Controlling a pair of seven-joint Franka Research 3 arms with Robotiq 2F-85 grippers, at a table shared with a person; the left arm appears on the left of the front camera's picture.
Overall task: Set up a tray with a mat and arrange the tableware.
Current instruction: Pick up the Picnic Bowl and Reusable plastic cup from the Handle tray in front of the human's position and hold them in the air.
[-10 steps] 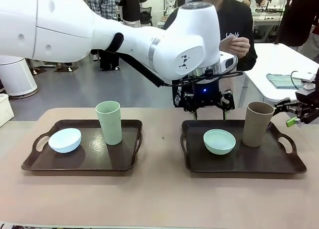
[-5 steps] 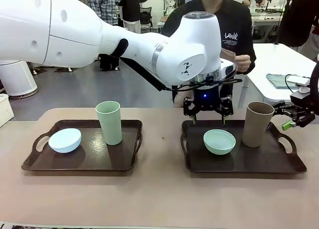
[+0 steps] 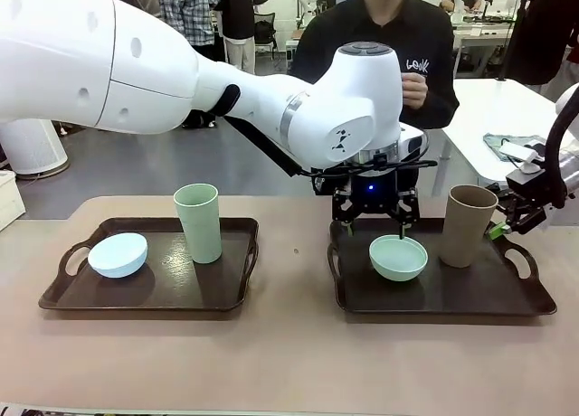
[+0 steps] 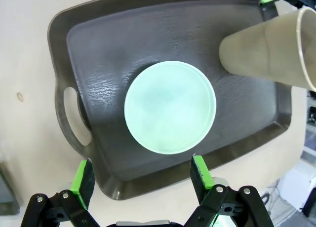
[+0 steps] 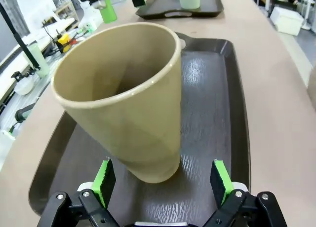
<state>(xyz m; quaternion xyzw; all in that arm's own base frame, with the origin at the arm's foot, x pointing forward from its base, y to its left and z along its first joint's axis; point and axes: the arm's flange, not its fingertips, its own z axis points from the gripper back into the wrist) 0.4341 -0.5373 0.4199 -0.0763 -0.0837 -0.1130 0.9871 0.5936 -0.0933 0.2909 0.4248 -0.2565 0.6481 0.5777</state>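
A mint green bowl (image 3: 398, 258) (image 4: 170, 106) and a brown-tan cup (image 3: 467, 224) (image 4: 266, 52) (image 5: 123, 98) stand on the right tray (image 3: 452, 294). My left gripper (image 3: 376, 226) (image 4: 142, 173) hangs open just above the bowl's far rim, one finger out to the left of the bowl. From the right, my right gripper (image 3: 505, 222) (image 5: 162, 176) is open, with the cup's base just ahead of and between its green pads (image 5: 104, 176), not gripped. On the left tray (image 3: 163, 288) stand a pale blue bowl (image 3: 118, 254) and a light green cup (image 3: 198, 222).
A person in a black top (image 3: 398, 45) stands at the far side with hands raised at the chest. A white side table (image 3: 507, 118) sits at the back right. Bare tan tabletop (image 3: 289, 362) lies between and in front of the trays.
My left gripper has come down, closer to the mint bowl. My right gripper has moved left toward the brown-tan cup.
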